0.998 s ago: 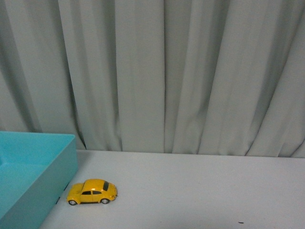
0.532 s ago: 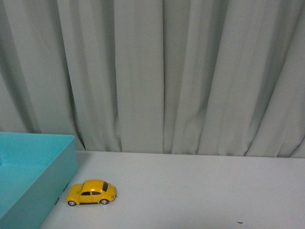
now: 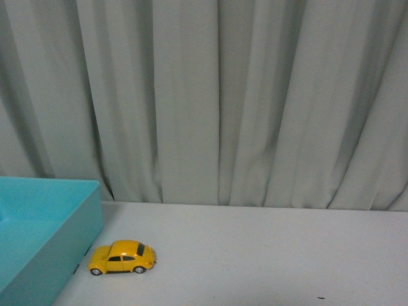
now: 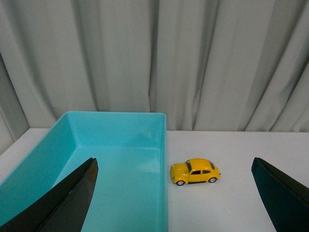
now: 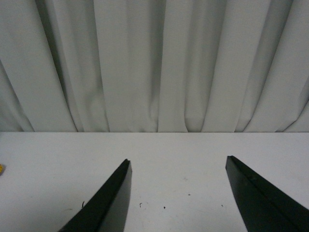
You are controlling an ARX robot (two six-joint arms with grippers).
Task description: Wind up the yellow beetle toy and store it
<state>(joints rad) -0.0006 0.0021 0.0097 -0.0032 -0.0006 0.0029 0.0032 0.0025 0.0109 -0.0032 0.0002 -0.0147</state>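
The yellow beetle toy stands on its wheels on the white table, just right of the turquoise bin. In the left wrist view the toy sits beyond my left gripper, which is open wide with nothing between its dark fingers; the bin lies ahead on one side. My right gripper is open too, over bare table, and a sliver of yellow shows at that picture's edge. Neither arm appears in the front view.
A pale grey curtain hangs along the table's far edge. The white tabletop stretches to the right of the toy. Small dark specks mark the surface under the right gripper.
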